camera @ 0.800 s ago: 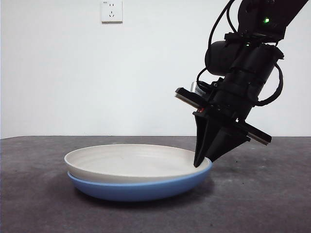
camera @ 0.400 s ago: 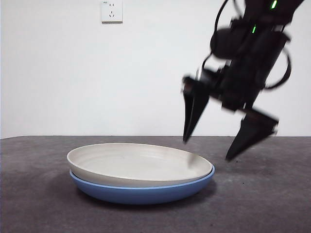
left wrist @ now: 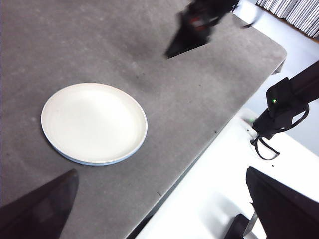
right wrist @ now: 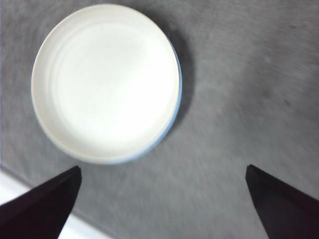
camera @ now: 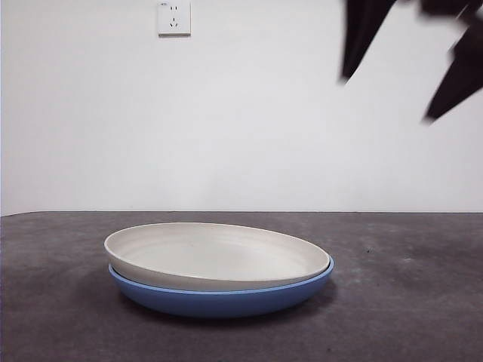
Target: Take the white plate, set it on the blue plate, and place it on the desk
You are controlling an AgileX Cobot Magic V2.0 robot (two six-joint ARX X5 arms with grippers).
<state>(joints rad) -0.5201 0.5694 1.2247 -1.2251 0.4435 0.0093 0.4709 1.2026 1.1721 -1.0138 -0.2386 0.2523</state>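
Note:
The white plate [camera: 215, 254] rests nested inside the blue plate [camera: 226, 299] on the desk [camera: 407, 302]. From above, the white plate [right wrist: 104, 79] covers nearly all of the blue plate [right wrist: 175, 89], which shows only as a thin rim. My right gripper [camera: 400, 64] hangs open high above the plates' right side, holding nothing. In its own view the right gripper [right wrist: 162, 199] looks down on the stack from well above. My left gripper [left wrist: 162, 199] stands open, far up and off to the side of the white plate [left wrist: 93, 122], with nothing between its fingers.
A wall socket [camera: 173, 16] sits on the white wall behind the desk. The desk's edge [left wrist: 199, 154] runs close to the plates on one side, with a white floor beyond. The right arm's base [left wrist: 281, 107] stands past that edge.
The right gripper let go of the white plate's rim, opened, and rose up and away to the top right. The white plate settled at a tilt in the blue plate.

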